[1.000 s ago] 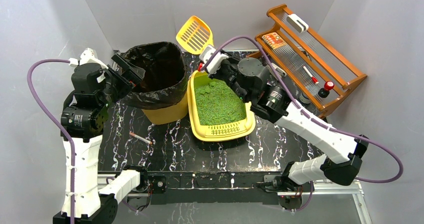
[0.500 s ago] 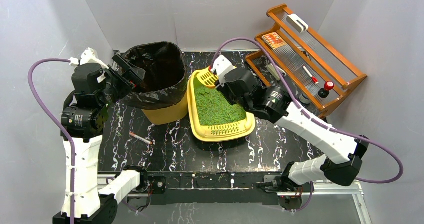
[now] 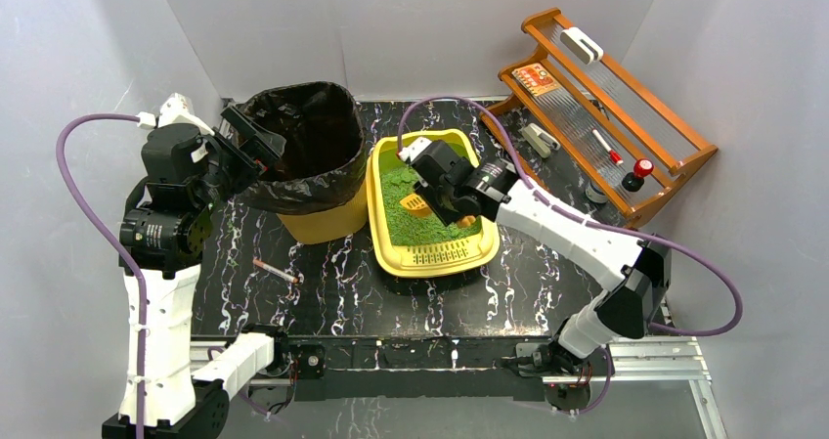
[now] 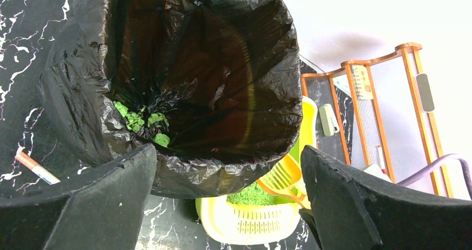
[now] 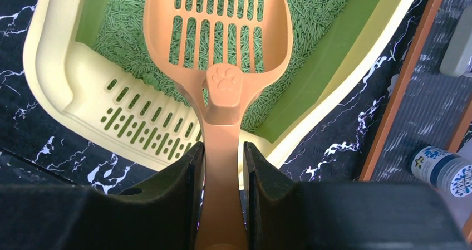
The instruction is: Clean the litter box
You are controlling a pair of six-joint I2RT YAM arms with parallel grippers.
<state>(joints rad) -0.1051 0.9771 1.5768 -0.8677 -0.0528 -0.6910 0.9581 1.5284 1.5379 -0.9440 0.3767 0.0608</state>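
The yellow litter box (image 3: 430,260) sits mid-table with green granular litter (image 3: 430,226) and its slotted grate at the near end. My right gripper (image 3: 442,202) hangs over the box, shut on the handle of the orange slotted scoop (image 3: 414,203). In the right wrist view the jaws (image 5: 224,150) clamp that handle and the scoop head (image 5: 222,38) lies low over the litter, inside the box rim (image 5: 55,94). My left gripper (image 3: 256,136) is open at the left rim of the bin. The left wrist view (image 4: 228,151) shows its fingers wide apart, the box (image 4: 245,225) and scoop (image 4: 281,177) beyond.
A yellow bin with a black bag (image 3: 303,146) stands just left of the box, with green litter in its bottom (image 4: 136,119). A wooden rack (image 3: 616,107) with small items stands at the back right. A thin stick (image 3: 275,270) lies on the black marble table.
The right arm brought the scoop down from above the box's far end into the box, over the litter. The left arm has not moved.
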